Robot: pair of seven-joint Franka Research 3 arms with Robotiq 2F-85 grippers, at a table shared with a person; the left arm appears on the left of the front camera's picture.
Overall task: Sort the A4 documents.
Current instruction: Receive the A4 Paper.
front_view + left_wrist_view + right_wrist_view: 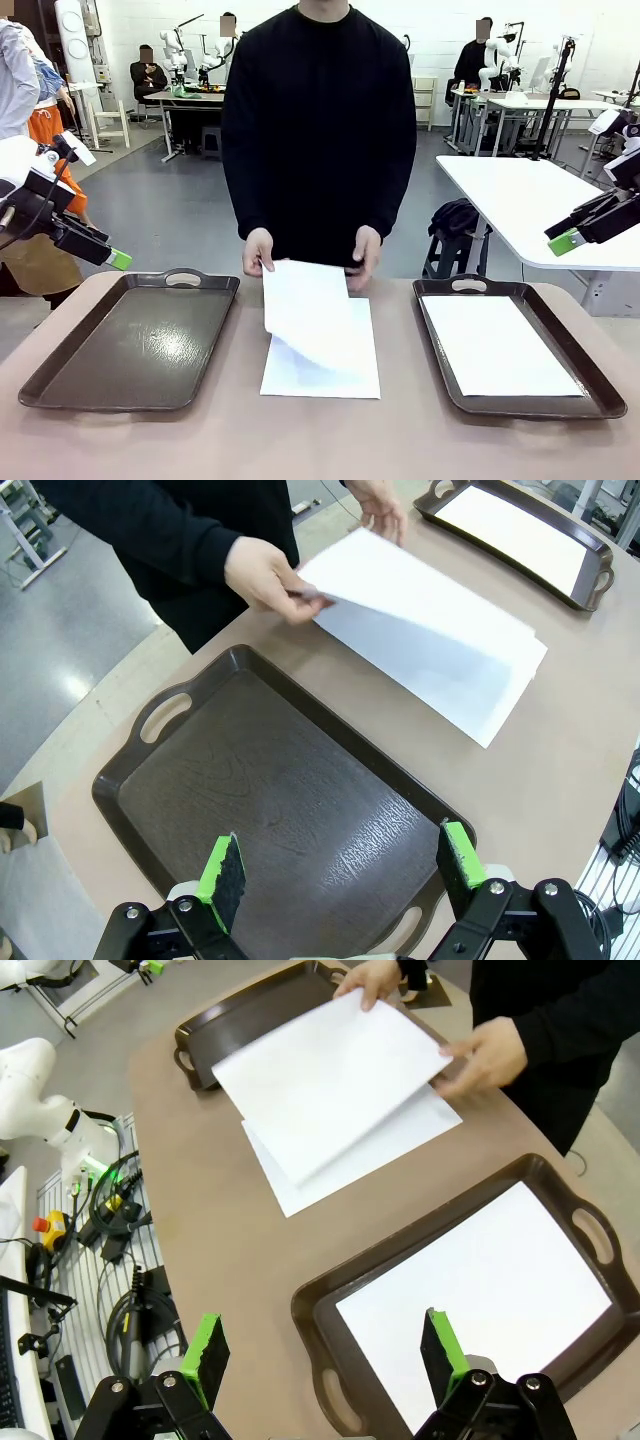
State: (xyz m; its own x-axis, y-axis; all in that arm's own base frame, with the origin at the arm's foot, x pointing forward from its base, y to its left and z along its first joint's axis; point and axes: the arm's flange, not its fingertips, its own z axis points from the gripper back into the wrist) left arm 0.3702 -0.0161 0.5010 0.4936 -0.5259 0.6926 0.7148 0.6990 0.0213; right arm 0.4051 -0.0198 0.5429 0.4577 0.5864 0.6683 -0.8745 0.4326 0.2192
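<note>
Two dark brown trays sit on the table. The left tray, by the left edge, is bare inside. The right tray, by the right edge, carries a flat sheet of white A4 within its rim.

Between the trays, toward the far edge, more white A4 paper, the lower paper, lies flat on the table; one sheet or several, I cannot tell. Above it the person holds a lifted sheet, far end raised, near end drooping onto the paper below. One hand pinches a far corner and the other hand is at the opposite far corner.

The left gripper hangs above the left tray, fingers spread wide with nothing between them. The right gripper hovers over the right tray's near rim, fingers also released and empty.
</note>
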